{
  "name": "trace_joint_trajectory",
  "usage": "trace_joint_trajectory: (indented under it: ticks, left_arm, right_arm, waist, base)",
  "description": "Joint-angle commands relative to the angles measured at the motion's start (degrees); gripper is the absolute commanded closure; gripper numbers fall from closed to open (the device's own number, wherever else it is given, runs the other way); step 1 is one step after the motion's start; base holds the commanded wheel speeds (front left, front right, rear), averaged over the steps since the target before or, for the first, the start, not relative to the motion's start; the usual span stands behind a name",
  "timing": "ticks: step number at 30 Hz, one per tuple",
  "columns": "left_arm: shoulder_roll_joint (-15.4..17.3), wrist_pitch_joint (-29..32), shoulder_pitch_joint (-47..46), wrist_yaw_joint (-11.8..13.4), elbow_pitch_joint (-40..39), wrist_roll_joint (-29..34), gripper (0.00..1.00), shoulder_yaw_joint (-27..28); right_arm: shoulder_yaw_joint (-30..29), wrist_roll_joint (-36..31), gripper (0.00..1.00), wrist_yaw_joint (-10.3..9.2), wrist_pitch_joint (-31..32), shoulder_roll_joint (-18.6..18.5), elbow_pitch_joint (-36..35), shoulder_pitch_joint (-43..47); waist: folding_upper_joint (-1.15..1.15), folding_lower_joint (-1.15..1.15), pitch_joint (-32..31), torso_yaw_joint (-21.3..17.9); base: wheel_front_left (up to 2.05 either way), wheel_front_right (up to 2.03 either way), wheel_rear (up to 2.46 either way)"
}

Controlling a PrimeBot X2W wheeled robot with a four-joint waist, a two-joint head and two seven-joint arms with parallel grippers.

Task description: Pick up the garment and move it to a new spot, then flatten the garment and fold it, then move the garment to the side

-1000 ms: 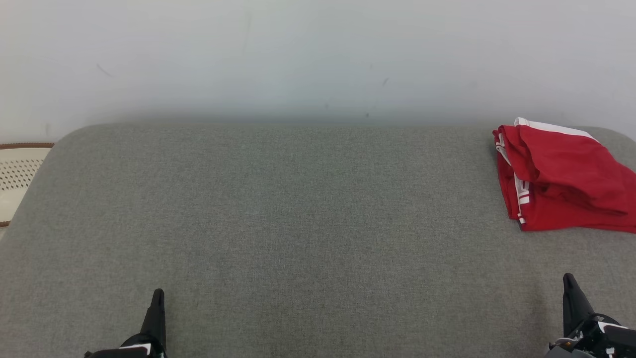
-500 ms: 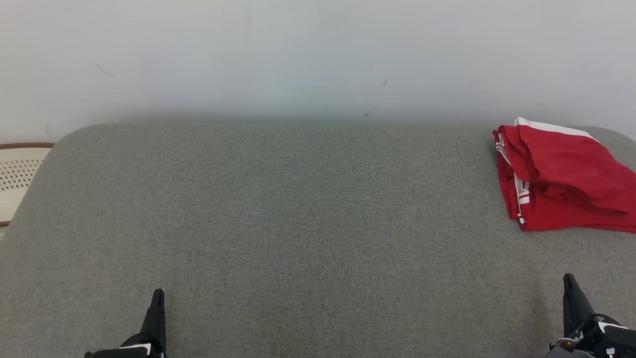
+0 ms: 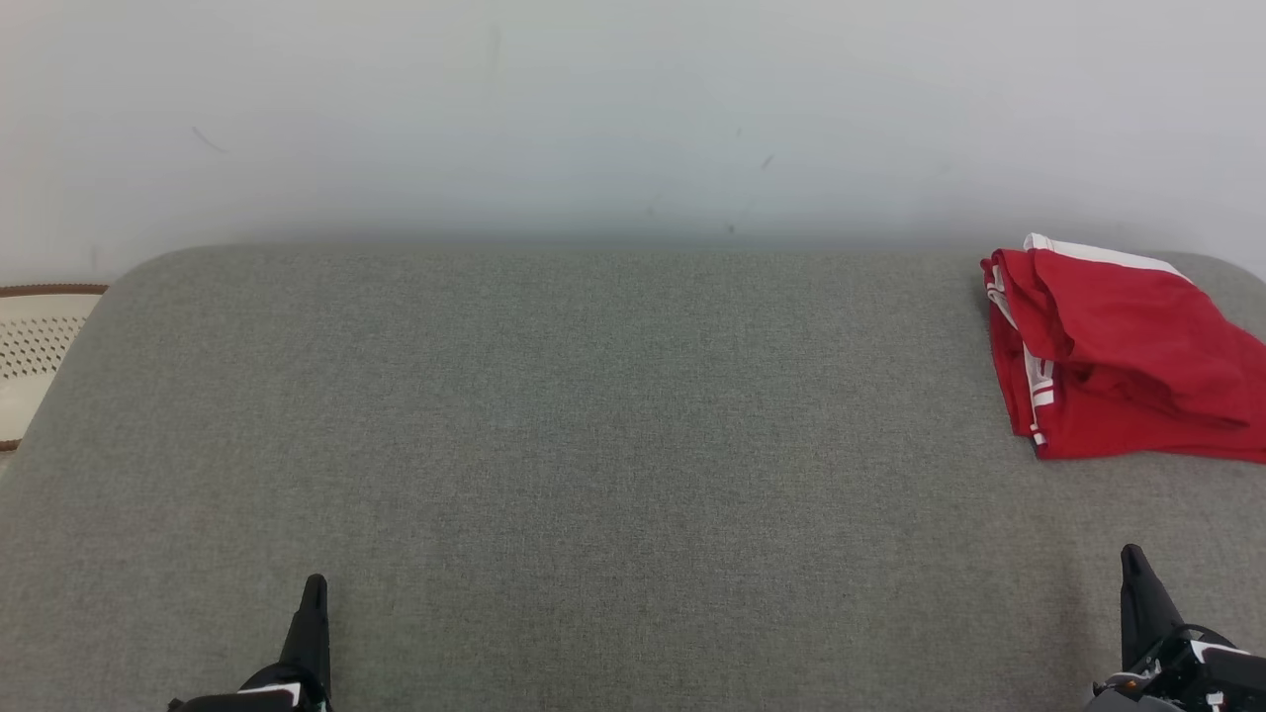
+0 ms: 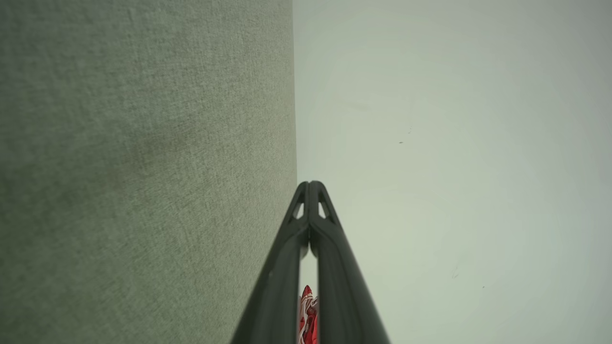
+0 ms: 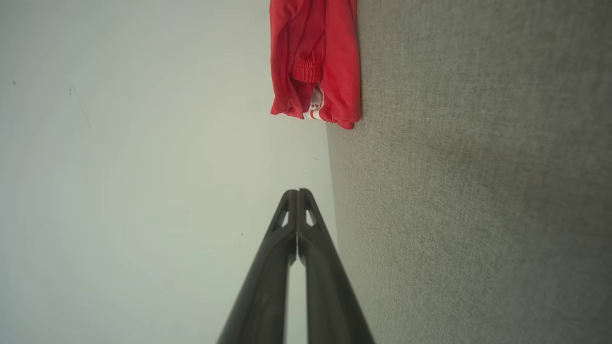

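The garment [image 3: 1118,356] is red with white trim and lies folded at the far right of the grey cushion [image 3: 593,445], near its back edge. It also hangs at the top of the right wrist view as the garment [image 5: 315,62], and a sliver of the garment [image 4: 307,315] peeks between the left fingers. My left gripper [image 3: 315,585] sits at the lower left, shut and empty, far from the cloth. At the lower right my right gripper [image 3: 1130,554] is shut with nothing held, a short way in front of the garment. Both wrist views show the tips pressed together: left gripper [image 4: 311,184], right gripper [image 5: 297,192].
A pale wall [image 3: 633,119] rises directly behind the cushion. Beyond the cushion's left edge stands a cream perforated basket [image 3: 35,346] with a brown rim. The cushion's corners are rounded.
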Motion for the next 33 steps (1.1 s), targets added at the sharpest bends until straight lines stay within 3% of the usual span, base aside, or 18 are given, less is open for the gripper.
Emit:
trace_joint_trajectory:
  ticks: [1, 33]
  left_arm:
    - [-0.04, 0.18, 0.05, -0.15, 0.15, -0.4, 1.0, 0.16]
    - [-0.04, 0.17, 0.05, -0.15, 0.15, -0.4, 1.0, 0.16]
  right_arm:
    - [-0.08, -0.41, 1.0, 0.02, 0.17, 0.16, -0.11, -0.38]
    - [-0.29, -0.6, 1.0, 0.02, 0.38, 0.31, -0.09, -0.45]
  waist:
    - [0.0, 0.0, 0.0, 0.0]
    - [0.0, 0.0, 0.0, 0.0]
  base:
    - [0.0, 0.0, 0.0]
    - [0.0, 0.0, 0.0]
